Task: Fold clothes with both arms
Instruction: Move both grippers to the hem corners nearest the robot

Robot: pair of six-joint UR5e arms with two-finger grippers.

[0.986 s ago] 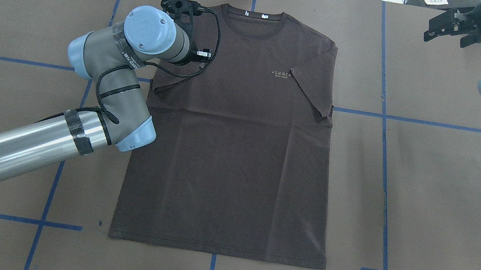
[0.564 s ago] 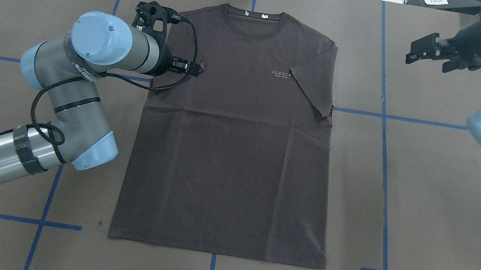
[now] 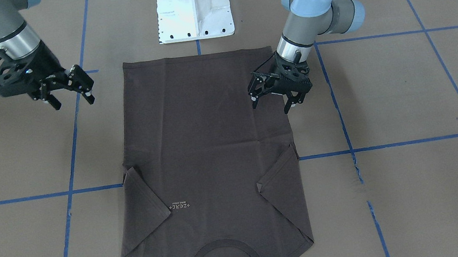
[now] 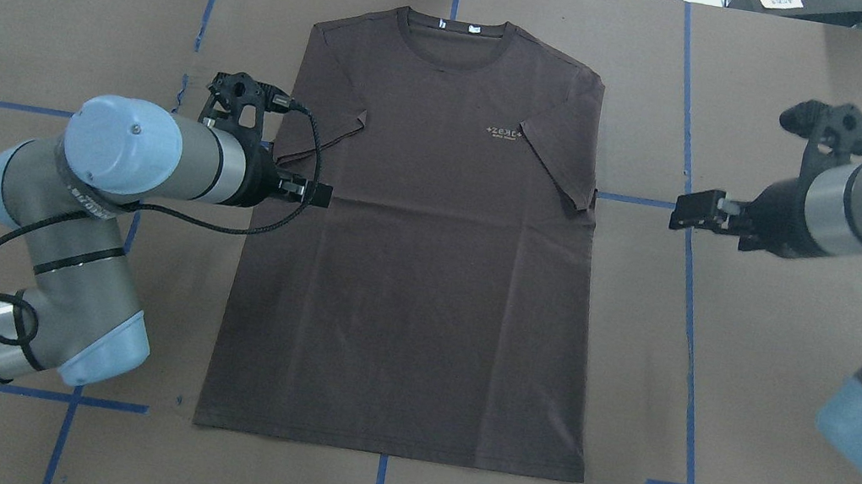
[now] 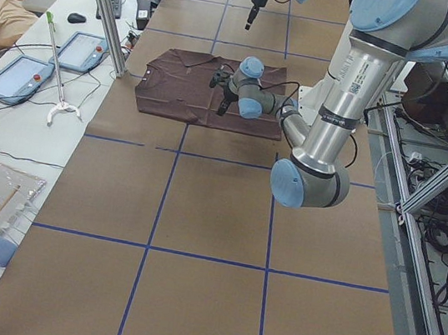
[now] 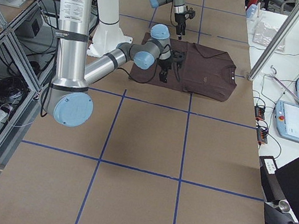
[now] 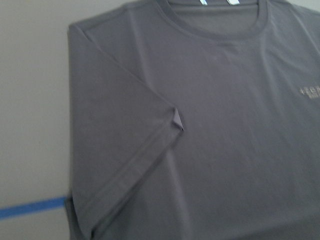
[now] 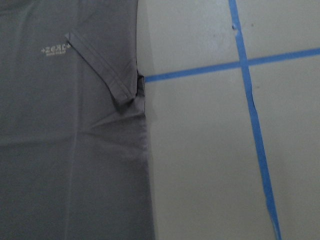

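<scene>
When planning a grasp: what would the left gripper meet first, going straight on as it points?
Probably the T-shirt, near its side edge; the left gripper tilts down over it, height unclear.

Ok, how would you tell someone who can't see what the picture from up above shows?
A dark brown T-shirt lies flat on a brown table, front up, with both sleeves tucked in. The left hand hovers at its left edge, and the right hand is off to its right, neither holding it.

We see the dark brown T-shirt point(image 4: 415, 291) flat, sleeves folded in, collar far; left gripper point(image 3: 271, 106) spread over its left edge, right gripper point(image 3: 74, 103) spread, off right.
</scene>
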